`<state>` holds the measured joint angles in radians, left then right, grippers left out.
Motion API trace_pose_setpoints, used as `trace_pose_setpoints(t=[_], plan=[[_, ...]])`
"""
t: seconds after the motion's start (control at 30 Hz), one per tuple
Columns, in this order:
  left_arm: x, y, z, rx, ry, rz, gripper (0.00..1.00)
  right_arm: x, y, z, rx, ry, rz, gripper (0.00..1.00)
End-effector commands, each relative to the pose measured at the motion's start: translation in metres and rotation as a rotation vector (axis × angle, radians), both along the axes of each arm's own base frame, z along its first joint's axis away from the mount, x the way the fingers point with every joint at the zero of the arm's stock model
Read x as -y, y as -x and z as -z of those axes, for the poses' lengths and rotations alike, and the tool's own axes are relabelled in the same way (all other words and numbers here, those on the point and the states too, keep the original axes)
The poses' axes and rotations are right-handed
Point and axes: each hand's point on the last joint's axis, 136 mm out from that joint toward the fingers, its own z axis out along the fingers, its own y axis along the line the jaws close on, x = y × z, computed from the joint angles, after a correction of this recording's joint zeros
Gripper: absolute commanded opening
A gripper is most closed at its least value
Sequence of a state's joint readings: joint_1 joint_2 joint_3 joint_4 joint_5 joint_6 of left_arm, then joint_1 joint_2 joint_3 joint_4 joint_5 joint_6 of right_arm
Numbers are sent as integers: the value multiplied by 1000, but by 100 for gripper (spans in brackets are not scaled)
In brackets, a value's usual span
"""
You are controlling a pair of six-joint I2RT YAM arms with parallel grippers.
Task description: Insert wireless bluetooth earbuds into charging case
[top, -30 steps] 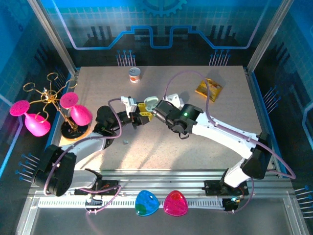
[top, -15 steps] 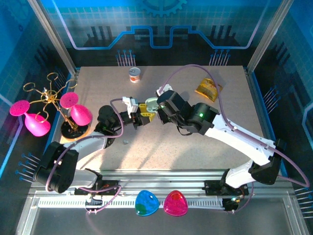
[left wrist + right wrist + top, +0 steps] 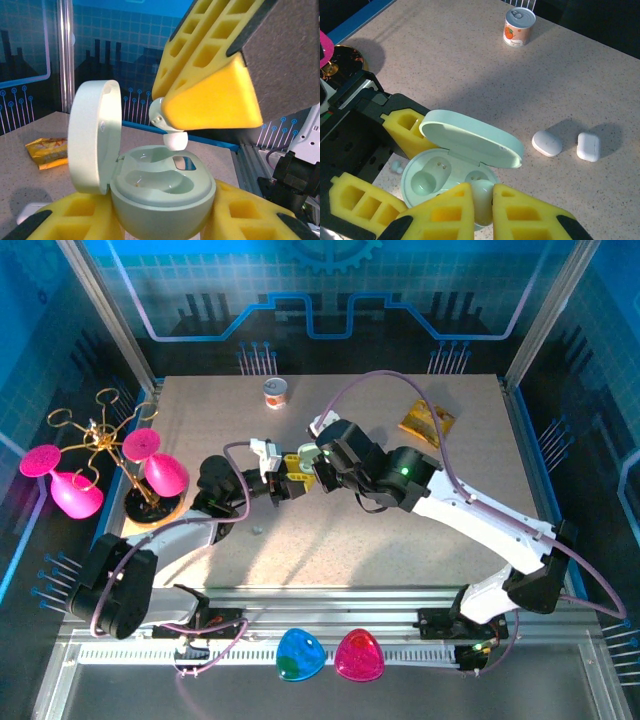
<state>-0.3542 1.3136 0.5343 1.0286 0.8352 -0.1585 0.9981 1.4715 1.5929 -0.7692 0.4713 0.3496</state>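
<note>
**Top external view.** The left jaws grip a pale green round plastic charging case [image 3: 306,453] near the middle of the speckled beige bench [image 3: 400,540]. The right jaws meet it from 3 o'clock. A small orange-labelled tin can [image 3: 275,393] stands at 12 o'clock of the case. A yellow foil packet [image 3: 427,423] lies at 2 o'clock. A gold wire stand with pink glasses [image 3: 150,472] stands at 9 o'clock.

**Left wrist view.** The case body is clamped between the left jaws' yellow foam pads [image 3: 75,217], at 7 and 5 o'clock. Its hinged lid [image 3: 95,137] stands open and upright at 9 o'clock. The right jaws descend from 1 o'clock, closed narrow on a small pale rounded earbud [image 3: 172,141]. The earbud hangs just above the case's wells and is not seated.

**Right wrist view.** The earbud sits pinched between the right jaws' pads at 6 o'clock, over the right-hand well. A white oval case [image 3: 547,143] and a white rectangular case [image 3: 588,146] lie side by side, apart, at 3 o'clock of the green case.
</note>
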Motion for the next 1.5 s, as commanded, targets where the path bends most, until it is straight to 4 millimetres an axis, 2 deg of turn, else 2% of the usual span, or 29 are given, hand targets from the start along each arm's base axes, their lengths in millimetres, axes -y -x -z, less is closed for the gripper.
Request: trace_pose_setpoints(t=[0.0,0.47,0.67,0.87,1.03,1.3,1.47], plan=[[-2,6,-22,57,24,22,31,2,-9,-4,26,14,15,7],[-3,7,-24,58,30,24,31,4,-6,3,23,60,-15,7],[-2,7,-26,61,39,27,31,-7,0,6,4,53,-81,7],[-2,7,-27,63,40,28,31,-15,8,6,-15,37,-146,13],[-2,8,-28,68,42,30,31,-14,8,-3,3,12,-142,28],[-2,9,-30,75,46,35,31,-7,6,-22,45,-49,-118,32],[-3,9,-27,92,44,33,31,-1,11,-42,88,-165,-135,42]])
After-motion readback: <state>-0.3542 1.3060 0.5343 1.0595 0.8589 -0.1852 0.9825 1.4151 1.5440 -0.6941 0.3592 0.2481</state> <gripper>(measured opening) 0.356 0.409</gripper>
